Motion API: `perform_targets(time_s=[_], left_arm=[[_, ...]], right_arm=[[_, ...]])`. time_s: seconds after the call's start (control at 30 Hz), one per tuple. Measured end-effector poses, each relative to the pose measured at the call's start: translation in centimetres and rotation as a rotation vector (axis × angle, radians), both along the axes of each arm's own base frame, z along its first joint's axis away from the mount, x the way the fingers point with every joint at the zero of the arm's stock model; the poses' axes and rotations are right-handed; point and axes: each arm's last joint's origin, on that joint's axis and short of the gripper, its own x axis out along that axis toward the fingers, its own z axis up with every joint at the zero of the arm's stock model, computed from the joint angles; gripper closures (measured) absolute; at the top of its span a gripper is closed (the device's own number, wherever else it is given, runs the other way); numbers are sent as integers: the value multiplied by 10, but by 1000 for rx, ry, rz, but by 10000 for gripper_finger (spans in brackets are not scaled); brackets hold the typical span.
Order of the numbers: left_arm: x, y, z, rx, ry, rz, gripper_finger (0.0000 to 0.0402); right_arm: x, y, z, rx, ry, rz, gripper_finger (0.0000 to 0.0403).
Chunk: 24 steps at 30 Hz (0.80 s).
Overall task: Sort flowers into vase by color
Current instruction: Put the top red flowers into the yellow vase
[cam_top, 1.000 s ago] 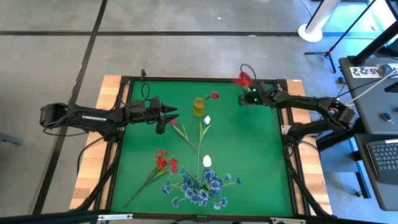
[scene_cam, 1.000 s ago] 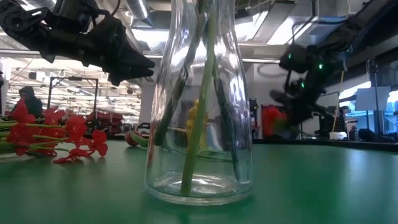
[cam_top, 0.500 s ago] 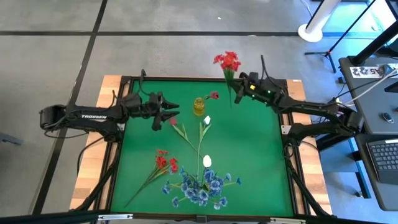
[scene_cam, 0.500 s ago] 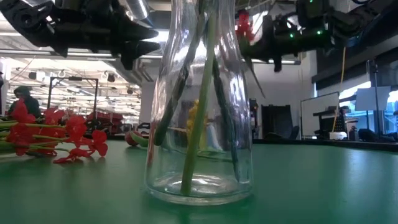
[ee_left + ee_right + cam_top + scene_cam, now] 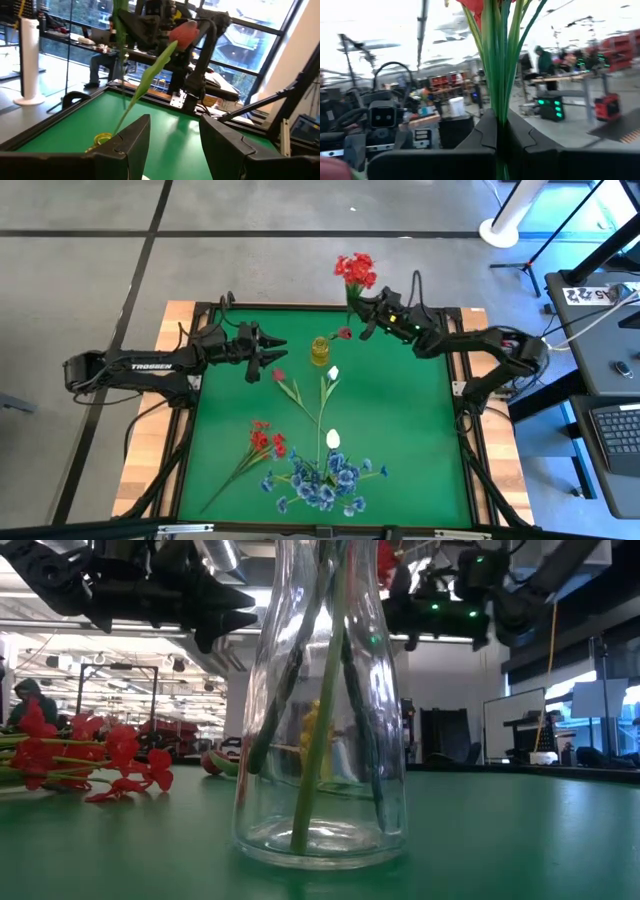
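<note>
A red flower cluster (image 5: pixel 354 270) is held aloft by the right end effector (image 5: pixel 367 304), its fingers closed on the bundle of thin green stems, near the far edge of the worktop (image 5: pixel 410 430). The step in hand appears to be the carrying of this cluster toward the small vase (image 5: pixel 319 351), which stands just beside it and already holds a pink rosebud (image 5: pixel 344 333). The next move would call for the stem tips to be lined up over the narrow mouth and lowered straight in, since the stems look slender and springy.

The left end effector (image 5: pixel 268 359) is held above the worktop on the other side of the vase, its fingers spread and empty; a rosebud (image 5: pixel 183 33) on a leafy stem is seen past them in the left wrist view.

Still to be sorted on the green, felt-like surface are a second red cluster (image 5: pixel 264 441) and a dark rosebud (image 5: pixel 280 375). A clear, waisted glass vase (image 5: pixel 320 730) with the stems of a mass of blue flowers and two white buds in it is seen in the low view.
</note>
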Motion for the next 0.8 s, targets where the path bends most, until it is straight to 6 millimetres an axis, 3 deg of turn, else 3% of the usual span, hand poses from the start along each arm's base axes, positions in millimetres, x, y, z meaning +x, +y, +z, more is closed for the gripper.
perform_targets(time_s=[0.4, 0.8], left_arm=[[0, 0, -1, -6, 12, -32, 235], [0, 0, -7, -28, 63, -29, 235]], right_arm=[[52, -20, 5, -55, -19, 166, 397], [79, -12, -7, -46, 5, 238, 397]])
